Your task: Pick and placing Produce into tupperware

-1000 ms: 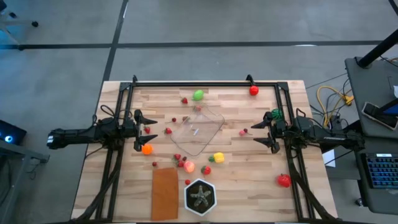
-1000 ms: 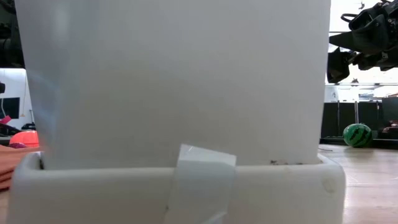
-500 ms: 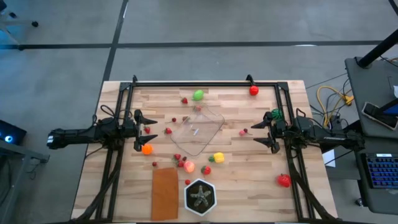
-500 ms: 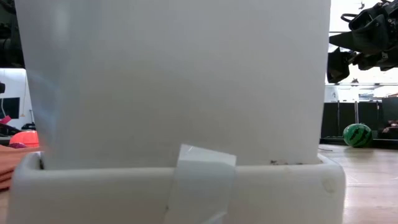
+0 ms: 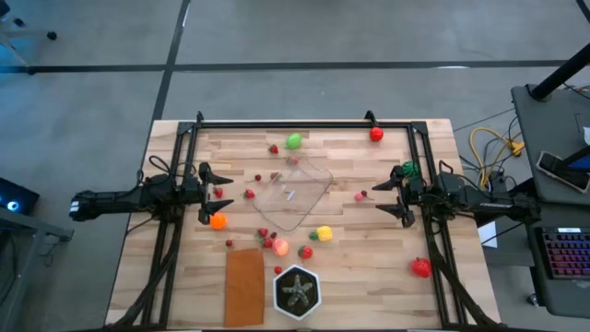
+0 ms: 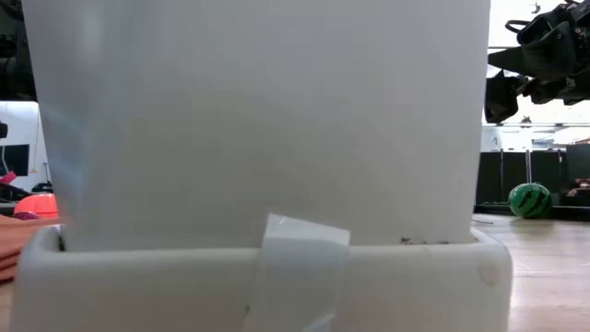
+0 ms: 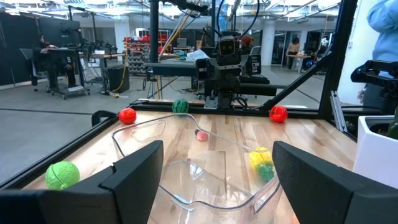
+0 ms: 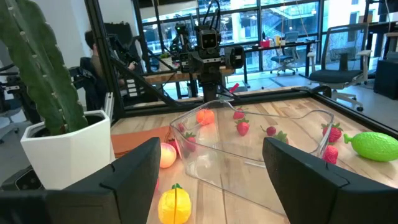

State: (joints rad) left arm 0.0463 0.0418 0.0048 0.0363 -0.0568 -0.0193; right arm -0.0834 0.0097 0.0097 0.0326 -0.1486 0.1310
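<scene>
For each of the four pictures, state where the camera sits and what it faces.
High: above, facing down on the table, both arms, container.
Low: table level, blocked by a white pot; an arm top right.
Left wrist: faces the right arm across the container.
Right wrist: faces the left arm.
Shared: container, yellow fruit.

Low view: a white pot (image 6: pixel 267 184) standing close up hides nearly the whole worktop from you. Orange-pink produce (image 6: pixel 37 204) is cut by the edge. Tupperware (image 7: pixel 199 168) contents: you cannot tell.
</scene>
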